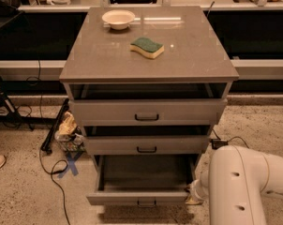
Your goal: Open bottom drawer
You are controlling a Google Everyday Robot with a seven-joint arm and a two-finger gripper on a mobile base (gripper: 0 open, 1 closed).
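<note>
1. Step: judging by the layout, the pull is at or near its end. The bottom drawer (132, 198) stands well out of the grey cabinet (146, 62), with its inside floor in plain view and looking empty.
2. The middle drawer (179, 145) and top drawer (188, 111) are only slightly out, with a dark gap above each.
3. The gripper (194, 199) is low in the view, at about 5 o'clock from the cabinet's centre, right at the bottom drawer's right front corner. The white arm (242, 182) covers most of it.
4. Gripper state: cannot tell, and cannot tell whether it touches the drawer front.
5. Relative position: the drawer front runs off toward 9 o'clock from the gripper. The black bar handle (146, 203) is also at 9 o'clock, apart from the gripper and with nothing on it.
6. Next move, my call: if the travel counts as enough, let go and back straight off toward 6 o'clock without nudging the front inward. If more is needed, pull along the rails, no side load.
7. The bowl (118, 18) and sponge (147, 47) on top sit at 12 o'clock, well clear.
</note>
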